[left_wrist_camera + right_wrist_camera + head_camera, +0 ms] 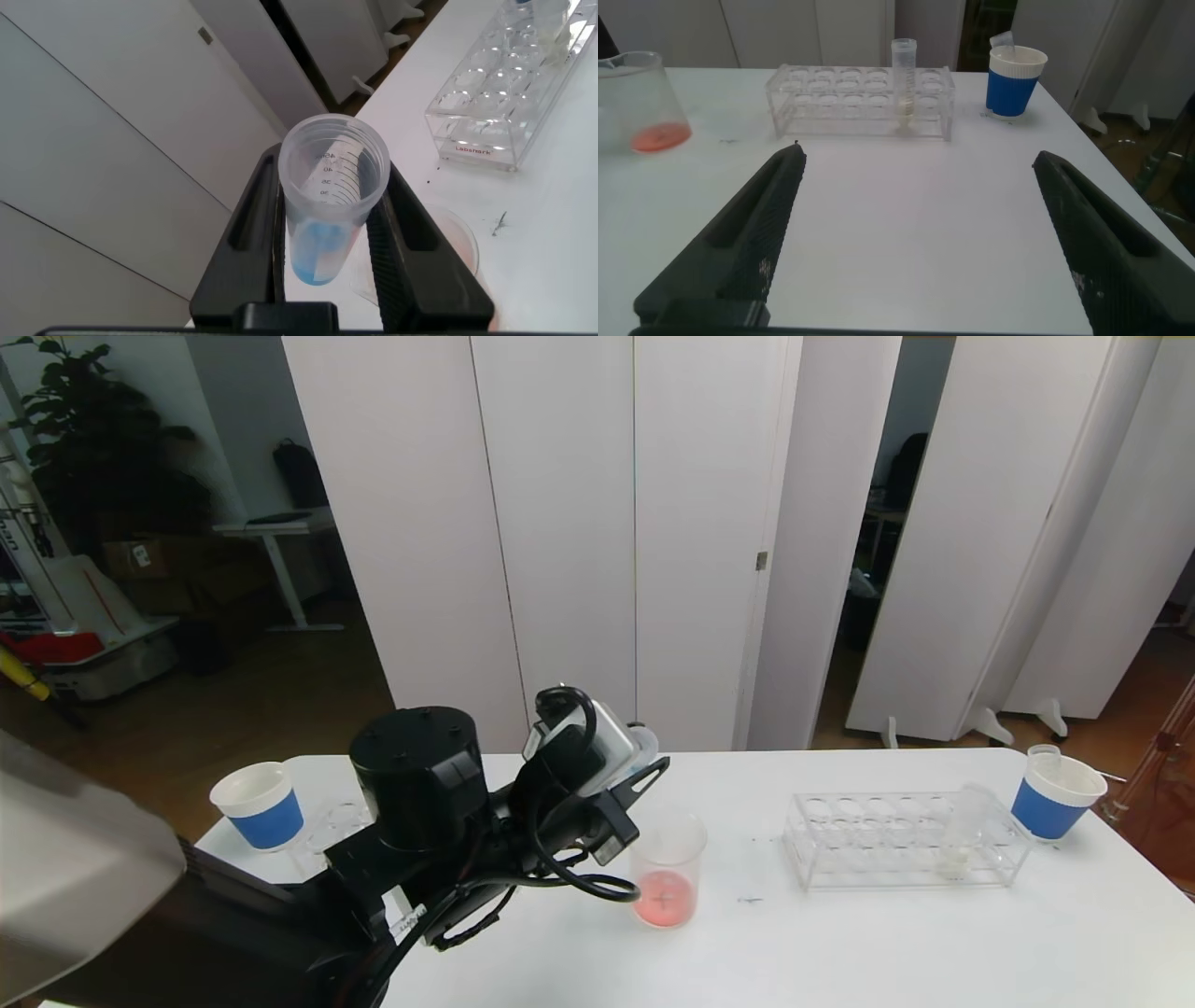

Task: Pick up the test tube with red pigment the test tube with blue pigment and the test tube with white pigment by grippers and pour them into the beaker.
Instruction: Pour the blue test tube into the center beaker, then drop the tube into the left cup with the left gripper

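My left gripper [329, 187] is shut on the test tube with blue pigment [325, 210], its mouth facing the camera and the blue in its rounded bottom. In the head view this gripper [644, 761] holds the tube just above and left of the beaker [667, 873], which has red pigment on its bottom. The beaker also shows under the fingers in the left wrist view [460, 245]. The test tube with white pigment [966, 826] stands upright in the clear rack [840, 859]. My right gripper [917, 159] is open and empty over the table. No tube with red pigment shows.
A blue-sleeved paper cup [1055, 795] with a clear tube in it stands right of the rack. Another blue-sleeved cup [261, 803] stands at the table's left, beside a second clear rack [336, 821] partly hidden by my left arm. White partition panels stand behind the table.
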`<state>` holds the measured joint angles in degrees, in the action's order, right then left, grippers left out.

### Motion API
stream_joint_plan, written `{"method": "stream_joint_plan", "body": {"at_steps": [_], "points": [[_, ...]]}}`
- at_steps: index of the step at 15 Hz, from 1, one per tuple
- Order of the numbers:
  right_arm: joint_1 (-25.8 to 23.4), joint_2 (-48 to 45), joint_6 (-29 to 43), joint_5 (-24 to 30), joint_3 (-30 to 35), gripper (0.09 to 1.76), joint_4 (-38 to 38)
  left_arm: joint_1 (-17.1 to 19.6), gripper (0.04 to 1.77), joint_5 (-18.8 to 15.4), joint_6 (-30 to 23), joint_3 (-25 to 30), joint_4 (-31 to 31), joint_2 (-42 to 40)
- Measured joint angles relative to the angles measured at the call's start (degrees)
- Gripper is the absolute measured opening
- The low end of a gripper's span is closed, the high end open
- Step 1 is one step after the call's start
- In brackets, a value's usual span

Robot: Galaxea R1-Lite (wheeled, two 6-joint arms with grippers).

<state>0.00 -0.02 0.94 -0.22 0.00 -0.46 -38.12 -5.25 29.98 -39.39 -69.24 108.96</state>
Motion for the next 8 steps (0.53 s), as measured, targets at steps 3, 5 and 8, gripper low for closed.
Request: {"method": "stream_joint_plan", "body": {"at_steps": [3, 5, 8], "points": [[0.0, 0.0, 0.02, 0.0, 0.0, 1.75, 0.0, 1.02, 0.59, 0.02, 5.0, -0.49, -2.34, 2.45], [0.0, 0.0, 0.02, -0.02, 0.0, 1.75, 0.0, 1.46, 0.59, 0.0, 9.98, -0.55, -3.66, 3.72], [0.0, 0.0, 0.0, -0.02, 0.0, 1.75, 0.0, 2.45, 0.59, -0.09, 14.31, -0.94, -5.67, 5.14]]}}
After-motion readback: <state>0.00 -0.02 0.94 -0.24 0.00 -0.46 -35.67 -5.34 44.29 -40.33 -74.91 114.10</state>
